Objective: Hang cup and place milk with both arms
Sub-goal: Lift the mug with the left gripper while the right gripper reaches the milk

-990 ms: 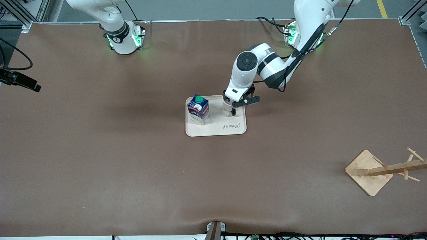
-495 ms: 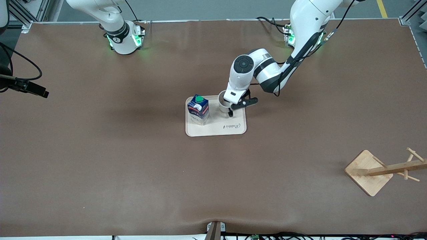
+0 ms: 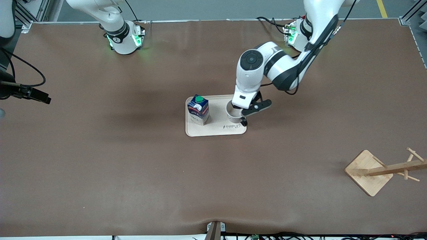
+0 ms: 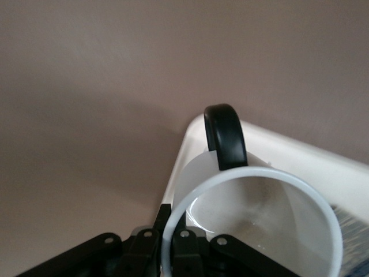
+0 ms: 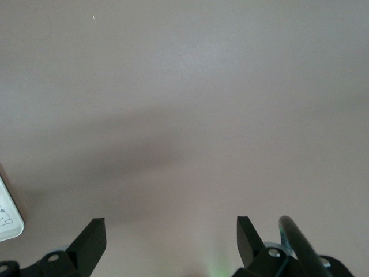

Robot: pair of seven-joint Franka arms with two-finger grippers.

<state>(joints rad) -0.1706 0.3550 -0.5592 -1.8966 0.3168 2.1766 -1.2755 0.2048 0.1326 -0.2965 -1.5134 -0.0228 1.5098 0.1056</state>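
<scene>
The white cup (image 3: 233, 114) hangs tilted just above the tray (image 3: 217, 131), over the corner toward the left arm's end, its black loop handle (image 4: 226, 135) pointing away from the wrist. My left gripper (image 4: 173, 222) is shut on the cup's rim (image 4: 253, 190), one finger inside and one outside. The dark blue milk (image 3: 198, 109) with its green cap stands upright on the tray, toward the right arm's end. My right gripper (image 5: 168, 222) is open and holds nothing, above bare table at the right arm's end of the table.
A wooden cup rack (image 3: 370, 171) with pegs stands on a square base near the front camera at the left arm's end. The brown table (image 3: 133, 166) spreads around the tray. Both arm bases glow green along the table's back edge.
The left gripper closed on the cup's rim, lifted it and carried it toward the tray's corner nearer the front camera. The right gripper shifted slightly, still open.
</scene>
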